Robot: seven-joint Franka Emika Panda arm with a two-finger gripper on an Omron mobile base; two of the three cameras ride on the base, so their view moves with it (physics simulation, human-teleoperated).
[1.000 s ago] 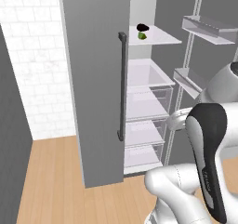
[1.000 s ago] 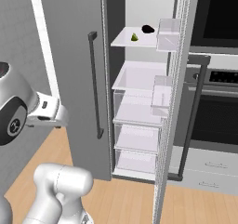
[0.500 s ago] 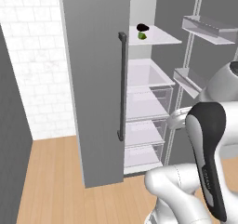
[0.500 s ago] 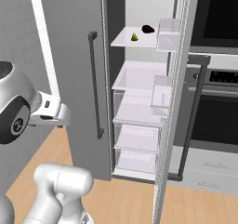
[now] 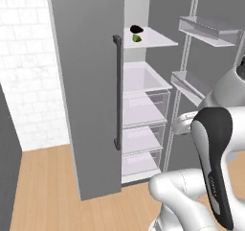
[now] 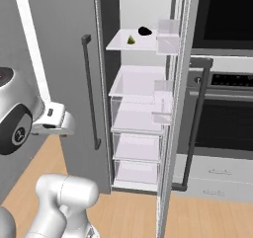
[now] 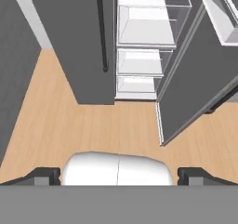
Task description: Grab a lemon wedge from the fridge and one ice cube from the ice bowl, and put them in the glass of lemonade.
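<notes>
kitchen with tall grey two-door fridge [image 6: 64,74] standing open, small yellowish-green lemon wedge [image 6: 131,40] near top shelf's front edge beside black lump [image 6: 145,31], wide-open empty gripper [image 7: 119,174] high over wood floor [image 7: 93,125]: likely reaching upward next.

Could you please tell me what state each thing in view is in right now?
fridge: right door swung open, left door shut.
lemon wedge: resting on the top shelf, untouched.
small black lump: on the same shelf, behind the wedge.
gripper: open, empty, pointing down at the floor.
oven: door closed.
</notes>
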